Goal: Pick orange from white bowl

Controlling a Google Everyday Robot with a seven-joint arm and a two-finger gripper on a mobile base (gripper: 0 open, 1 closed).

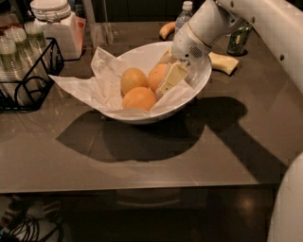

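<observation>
The glossy grey-brown table fills mid-frame, with the white bowl at upper centre. The tool is inside the bowl's right side, against the orange; I cannot tell whether it is wide or narrow. A black wire rack stands at upper left, and cables lie at lower left.

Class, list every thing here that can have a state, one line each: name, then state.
gripper: lowered into the white bowl, against the orange.
white bowl: upright on the table, paper-lined, holding three fruits.
orange: resting in the bowl, not yet lifted.
water bottle: upright, cap on.
jar: upright, lid on.
banana: lying on the table behind the bowl.
</observation>
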